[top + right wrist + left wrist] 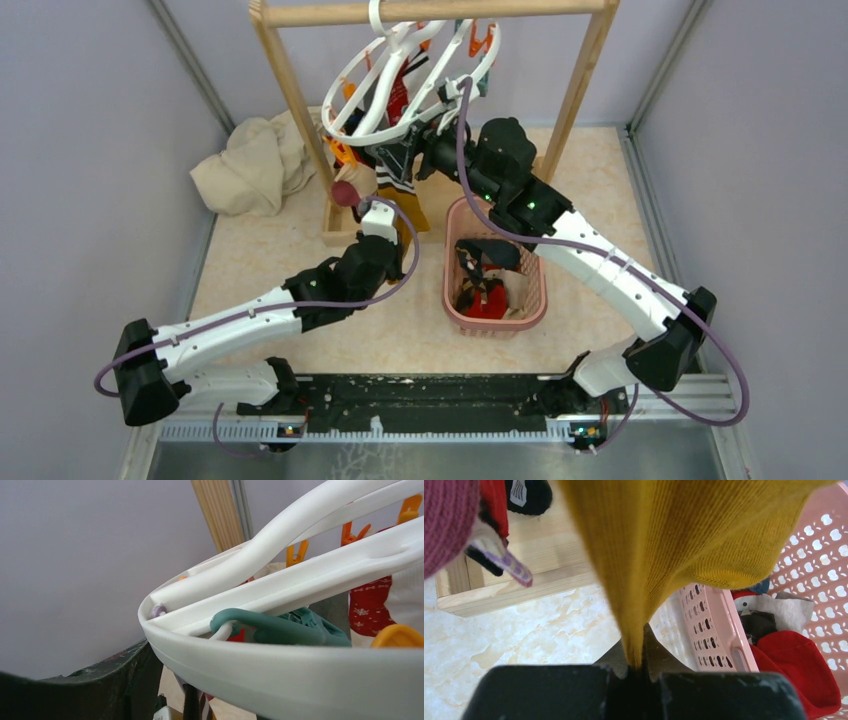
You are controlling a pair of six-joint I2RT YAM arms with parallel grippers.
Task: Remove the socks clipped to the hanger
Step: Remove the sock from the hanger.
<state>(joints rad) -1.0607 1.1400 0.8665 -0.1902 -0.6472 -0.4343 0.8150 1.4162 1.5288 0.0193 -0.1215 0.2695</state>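
Pinching the mustard sock (664, 540) is left gripper (636, 672); right gripper (432, 152) beside hanger (280, 680), state unclear; label (516, 492) on black sock (540, 497) unreadable.

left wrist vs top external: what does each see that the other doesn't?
Left wrist only: the left gripper pinched shut on the mustard sock. Top external only: the white hanger hooked on the rack bar, the right arm reaching its ring, a beige cloth. Both: the mustard sock, the pink basket, the rack's wooden base.
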